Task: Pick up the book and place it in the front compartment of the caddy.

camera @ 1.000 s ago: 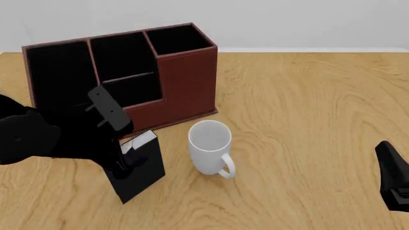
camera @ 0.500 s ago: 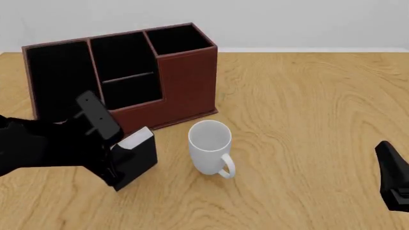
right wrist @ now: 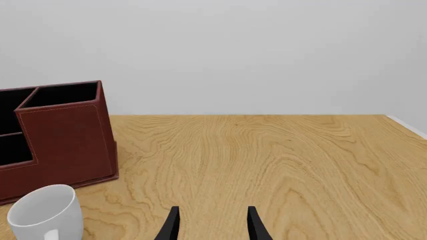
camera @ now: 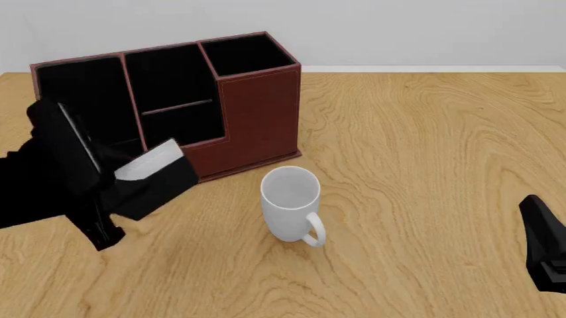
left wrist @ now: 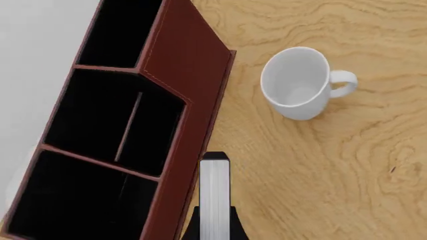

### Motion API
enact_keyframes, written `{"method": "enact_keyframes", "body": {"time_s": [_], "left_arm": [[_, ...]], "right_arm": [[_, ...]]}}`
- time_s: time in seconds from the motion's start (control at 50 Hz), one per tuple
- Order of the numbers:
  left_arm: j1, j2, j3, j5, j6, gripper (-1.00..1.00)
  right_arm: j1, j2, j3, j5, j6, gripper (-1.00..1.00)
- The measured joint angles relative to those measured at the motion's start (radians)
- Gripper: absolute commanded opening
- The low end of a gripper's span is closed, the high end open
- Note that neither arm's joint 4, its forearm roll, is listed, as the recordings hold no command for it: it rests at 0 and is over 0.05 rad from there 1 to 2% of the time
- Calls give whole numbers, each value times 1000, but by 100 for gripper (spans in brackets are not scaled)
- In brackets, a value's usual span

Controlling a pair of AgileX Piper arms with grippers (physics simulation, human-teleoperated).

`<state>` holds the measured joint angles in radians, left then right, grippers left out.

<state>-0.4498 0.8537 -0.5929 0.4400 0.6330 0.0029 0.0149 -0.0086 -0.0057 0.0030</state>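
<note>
Book (camera: 152, 177) is being held clear of the table (camera: 425, 132), tilted, white page edges turned upward, just in front of the caddy (camera: 256, 112) near its low front wall. In the left wrist view the book (left wrist: 215, 192) is being seen edge-on between the left gripper's (left wrist: 215, 231) fingers, which are clamped on its two covers; the page edges are lying beside the caddy's (left wrist: 190, 65) reddish-brown wall, outside it, not over any compartment. Pickup is judged done; placing is not. The low front compartment (camera: 181, 126), with its thin divider, is being seen with nothing in it, so the book is yet to be carried over the rim, stood upright and lowered in. Tilt is being judged the thing to correct first, since a slanted book could catch on the front wall.

Mug (camera: 290, 202) is standing to the right of the book, apart from it and from the caddy, handle toward the camera.

Right gripper (right wrist: 211, 225) is being kept low at the table's right side, well apart from everything, fingers spread with nothing between them.
</note>
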Motion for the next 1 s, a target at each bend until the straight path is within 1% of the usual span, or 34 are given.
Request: {"method": "enact_keyframes", "body": {"time_s": [0.2,0.38,0.54,0.62,0.84,1.0], "left_arm": [[-13,-124,-12,-29,150,-100],[-37,-180,-29,-57,261,-100],[-40,-185,-42,-91,343,-100],[-39,-181,-31,-128,390,-100],[-55,-138,-12,-239,491,-100],[-62,-99,-8,-315,544,-100]], "right_arm": [[0,0,0,0,0,100],[0,0,0,0,0,100],[0,0,0,0,0,100],[0,0,0,0,0,100],[0,0,0,0,0,100],[0,0,0,0,0,100]]}}
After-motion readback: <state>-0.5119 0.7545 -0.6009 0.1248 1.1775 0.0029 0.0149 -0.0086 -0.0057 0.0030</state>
